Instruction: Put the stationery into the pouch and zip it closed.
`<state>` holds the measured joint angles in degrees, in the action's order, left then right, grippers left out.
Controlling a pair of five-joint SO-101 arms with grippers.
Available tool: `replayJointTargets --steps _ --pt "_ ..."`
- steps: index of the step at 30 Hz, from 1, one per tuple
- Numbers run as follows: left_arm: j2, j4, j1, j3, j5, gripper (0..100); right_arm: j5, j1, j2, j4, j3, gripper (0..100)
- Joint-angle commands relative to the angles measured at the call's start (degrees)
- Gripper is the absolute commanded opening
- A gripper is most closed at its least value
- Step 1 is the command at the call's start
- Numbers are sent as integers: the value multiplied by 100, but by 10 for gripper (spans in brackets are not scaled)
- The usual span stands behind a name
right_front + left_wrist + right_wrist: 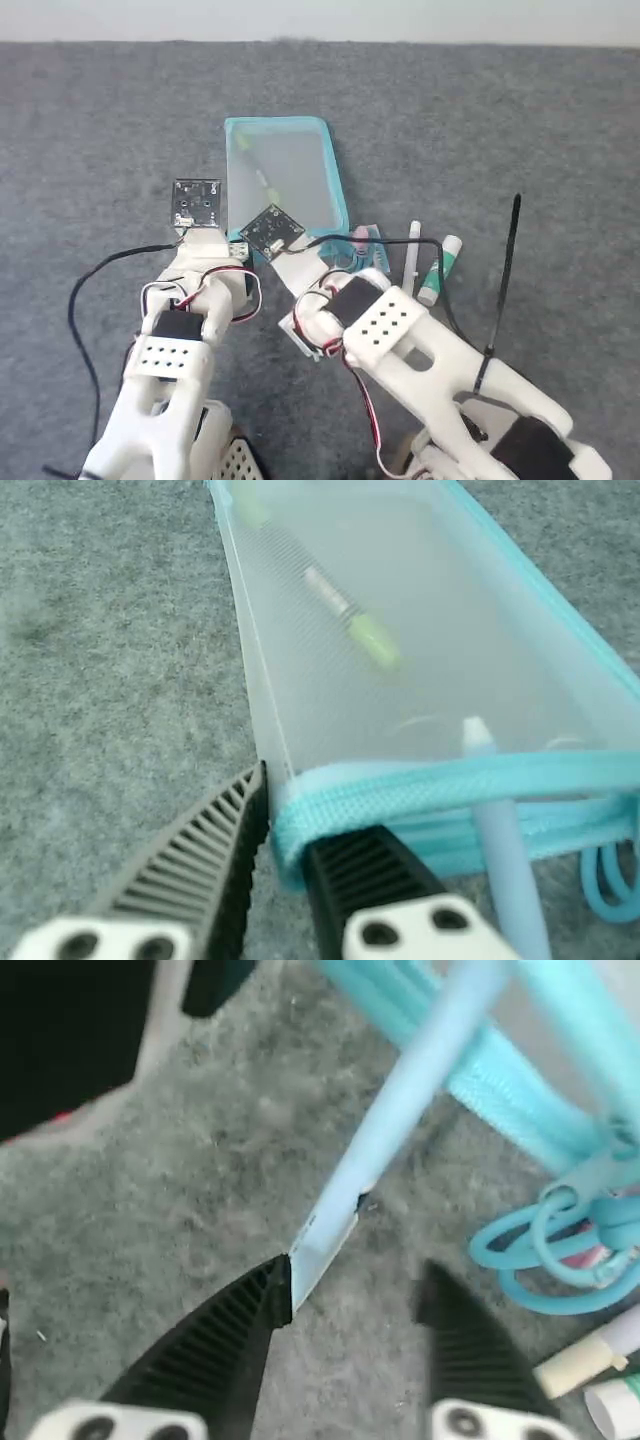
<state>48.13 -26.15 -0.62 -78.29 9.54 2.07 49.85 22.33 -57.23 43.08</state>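
The pouch point(285, 170), clear mesh with teal edging, is lying near the middle of the grey bench point(100, 120). Its closed end is pointing toward the far edge and its zip mouth is facing the two arms. The left gripper point(285, 825) is sitting at the near left corner of the pouch. Its jaws are drawn almost together and are pinching the teal zip edge at that corner between them.

A green and silver pen point(355, 625) is lying inside the pouch, showing through the mesh. A light blue pen point(500, 830) is sticking out of the zip mouth, with part of it inside and the rest pointing back toward the near edge of the bench.

The right gripper point(355, 1280) is hovering low over the bench at the free end of the light blue pen. Its jaws are standing wide apart. The pen's end is touching the tip of one jaw while the other jaw is well clear of it, so nothing is clamped. The teal zip cord point(560, 1250) is lying looped on the bench just beside the pouch's mouth.

Toward the right edge of the bench, a white pen point(413, 255) and a green and white tube point(440, 268) are lying side by side, near the pouch. A thin black strip point(505, 285) is sticking up from the right arm.
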Motion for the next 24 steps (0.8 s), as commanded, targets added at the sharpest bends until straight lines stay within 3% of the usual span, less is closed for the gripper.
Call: replayJointTargets --steps 1,9,19,24 --pt "-9 97 44 233 -35 12 97 75 242 198 -44 279" --pt "9 88 26 224 -35 12 88 66 233 963 264 183" --pt "35 79 26 251 -18 12 26 4 101 1095 343 237" --pt "35 70 26 233 -18 12 -70 -189 -593 585 -316 237"
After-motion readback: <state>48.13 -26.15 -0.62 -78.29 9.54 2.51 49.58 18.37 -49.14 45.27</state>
